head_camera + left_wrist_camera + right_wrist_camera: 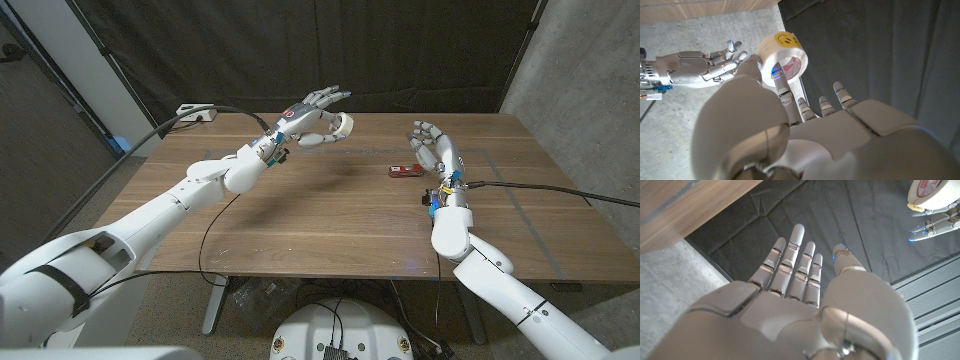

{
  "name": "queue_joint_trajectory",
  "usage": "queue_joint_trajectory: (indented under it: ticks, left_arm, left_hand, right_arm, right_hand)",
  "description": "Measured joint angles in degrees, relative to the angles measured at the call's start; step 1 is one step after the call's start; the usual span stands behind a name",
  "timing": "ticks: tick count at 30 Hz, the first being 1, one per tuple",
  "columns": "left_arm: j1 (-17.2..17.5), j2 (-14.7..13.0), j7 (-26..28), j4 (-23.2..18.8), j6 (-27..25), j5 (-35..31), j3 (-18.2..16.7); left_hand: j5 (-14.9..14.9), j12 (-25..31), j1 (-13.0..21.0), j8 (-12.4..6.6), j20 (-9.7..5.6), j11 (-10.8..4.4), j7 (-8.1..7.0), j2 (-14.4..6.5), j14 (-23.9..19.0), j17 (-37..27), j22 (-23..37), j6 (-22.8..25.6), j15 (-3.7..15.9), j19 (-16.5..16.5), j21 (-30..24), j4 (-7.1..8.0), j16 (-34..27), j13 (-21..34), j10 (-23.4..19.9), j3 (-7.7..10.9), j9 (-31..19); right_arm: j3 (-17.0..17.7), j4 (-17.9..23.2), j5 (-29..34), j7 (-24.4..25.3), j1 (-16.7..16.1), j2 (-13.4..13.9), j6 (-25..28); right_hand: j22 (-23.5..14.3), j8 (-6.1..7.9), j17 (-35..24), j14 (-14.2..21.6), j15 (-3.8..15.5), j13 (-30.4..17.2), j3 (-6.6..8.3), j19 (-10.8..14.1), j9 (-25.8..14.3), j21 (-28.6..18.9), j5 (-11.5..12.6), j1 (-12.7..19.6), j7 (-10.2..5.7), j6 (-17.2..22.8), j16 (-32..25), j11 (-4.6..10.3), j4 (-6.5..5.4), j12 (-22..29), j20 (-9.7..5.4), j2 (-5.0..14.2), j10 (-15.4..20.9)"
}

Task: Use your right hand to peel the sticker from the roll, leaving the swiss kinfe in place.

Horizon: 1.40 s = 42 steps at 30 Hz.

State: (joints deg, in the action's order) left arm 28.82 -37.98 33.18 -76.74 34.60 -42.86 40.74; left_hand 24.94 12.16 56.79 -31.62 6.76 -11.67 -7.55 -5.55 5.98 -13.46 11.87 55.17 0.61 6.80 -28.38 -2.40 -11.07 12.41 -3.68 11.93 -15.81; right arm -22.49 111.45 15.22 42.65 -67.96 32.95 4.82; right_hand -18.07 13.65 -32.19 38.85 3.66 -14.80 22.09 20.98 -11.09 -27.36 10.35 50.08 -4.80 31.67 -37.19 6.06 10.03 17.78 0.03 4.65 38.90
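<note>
My left hand (312, 122) is raised above the far middle of the wooden table (330, 220) and pinches a white sticker roll (343, 125). In the left wrist view the roll (784, 54) carries a yellow smiley sticker (786, 39) on its outer face, and my left hand (805, 135) grips it by thumb and finger. My right hand (430, 148) stands upright to the right of the roll, apart from it, holding nothing. Its fingers (797, 265) are spread, with the roll (935, 192) some way beyond them. A red Swiss knife (402, 171) lies on the table just below and left of the right hand.
A white power strip (196, 114) with a black cable sits at the table's far left corner. Another black cable (560, 190) runs from my right wrist to the right edge. A dark curtain (400, 50) hangs behind the table.
</note>
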Motion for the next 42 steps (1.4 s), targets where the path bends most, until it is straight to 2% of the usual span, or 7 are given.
queue_joint_trajectory:
  ticks: [11, 17, 21, 25, 29, 35, 42]
  left_arm:
    - [-1.26, 1.07, 4.11, 1.86, 0.25, -2.43, 2.15]
    - [-1.76, 1.7, 5.84, 2.87, 0.41, -3.29, 3.09]
    - [-1.8, 2.02, 7.27, 3.0, -0.23, -3.88, 3.45]
    - [-1.74, 2.5, 10.02, 3.17, -1.74, -5.12, 3.85]
    - [-1.38, 2.92, 12.99, 3.17, -3.48, -6.36, 4.37]
    - [-0.99, 3.44, 16.58, 3.17, -5.25, -7.51, 5.23]
    - [-0.93, 3.9, 19.86, 3.18, -6.2, -8.01, 6.19]
  left_hand:
    - [2.81, -0.52, 1.36, 0.02, 2.5, 0.12, 0.41, 0.15, 0.5, -1.09, 0.36, 0.41, -1.63, 3.26, 0.66, -0.22, -1.15, 0.5, 4.27, -1.04, 1.32]
    - [6.6, 4.31, 2.98, 0.16, 3.18, 4.26, 0.72, -0.26, -6.32, -10.95, 3.91, 0.72, -1.67, -2.53, -5.21, 0.35, -10.52, 4.37, -0.34, -3.54, 2.18]
    - [7.23, 15.17, 7.7, -0.54, 2.03, 4.19, 1.04, -1.42, -7.04, -31.43, 9.08, 1.04, -0.49, -5.59, -12.31, 0.29, -25.31, 17.62, -4.79, -9.29, 2.97]
    - [7.65, 29.02, 11.01, -0.37, 1.32, 0.79, 1.04, -3.3, -6.77, -51.67, 18.12, 1.04, 1.05, -3.52, -21.34, 1.94, -39.68, 37.13, -5.1, -15.05, 3.22]
    - [8.55, 42.21, 12.56, 0.85, 1.65, 0.09, 0.48, -3.29, -7.08, -56.77, 28.63, 2.6, 1.35, -0.57, -31.67, 4.24, -52.07, 54.49, -4.64, -19.74, 3.18]
    - [9.62, 49.09, 15.15, 2.25, 2.79, 0.33, 0.08, -3.81, -2.13, -56.62, 34.34, 2.98, 1.39, 2.6, -36.65, 6.35, -56.64, 57.67, 2.83, -23.55, 3.19]
    - [10.12, 45.1, 18.05, 3.78, 4.75, 1.35, -0.74, -2.44, 3.97, -53.74, 35.76, 3.81, -1.4, 3.24, -37.07, 8.97, -52.0, 51.83, 12.08, -28.1, 3.33]
  right_arm:
    - [-1.53, 2.11, 8.14, 2.43, 0.57, 0.52, 7.16]
    - [-1.79, 2.64, 9.75, 3.25, 0.61, 0.72, 7.99]
    - [-1.8, 2.84, 9.96, 3.46, 0.51, 0.82, 7.99]
    - [-1.7, 3.09, 10.51, 4.17, 0.1, 0.93, 7.89]
    - [-1.48, 3.52, 10.83, 4.52, -0.38, 1.12, 7.78]
    - [-1.2, 4.57, 11.42, 4.21, -1.09, 1.65, 8.34]
    - [-0.86, 5.41, 11.64, 3.77, -1.81, 2.04, 8.61]
  right_hand:
    - [-1.76, -0.34, -6.93, 0.6, 0.01, -2.29, -3.06, 0.36, -0.26, -2.55, 0.68, 4.61, -0.62, 2.22, -6.93, 1.46, -0.57, 2.3, -0.79, -1.38, 4.09]
    - [-2.22, -0.34, -8.48, 0.6, 0.01, -2.99, -3.71, 0.26, -0.26, -3.28, 0.68, 4.82, -0.31, 2.53, -8.0, 1.26, -0.9, 2.58, -0.88, -1.62, 4.28]
    - [-2.37, -0.73, -8.84, 0.6, 0.01, -3.44, -4.0, 0.27, -0.26, -3.43, 0.68, 4.82, -0.31, 2.53, -8.43, 1.26, -1.19, 2.8, -0.88, -1.62, 4.28]
    - [-2.55, -0.73, -8.84, 0.46, -0.13, -3.7, -4.31, 0.27, -0.26, -3.88, 0.68, 4.82, -0.31, 2.53, -8.43, 1.25, -1.51, 3.01, -0.87, -1.62, 4.28]
    - [-2.81, -1.03, -9.03, -0.06, -0.02, -3.92, -4.96, -0.39, -0.25, -3.88, 0.68, 4.82, -0.31, 2.53, -8.43, 1.25, -1.67, 3.01, -0.62, -1.62, 4.28]
    - [-3.08, -1.61, -9.26, -1.81, -0.09, -4.73, -6.15, -1.8, -0.52, -3.88, 0.81, 3.98, -0.64, 2.19, -8.43, 1.33, -2.39, 3.01, -0.44, -1.7, 3.1]
    - [-3.35, -1.61, -9.37, -1.98, -0.1, -5.07, -6.53, -2.11, -0.52, -4.3, 0.9, 3.98, -0.64, 2.19, -8.43, 1.33, -2.77, 3.07, -0.13, -1.7, 3.1]
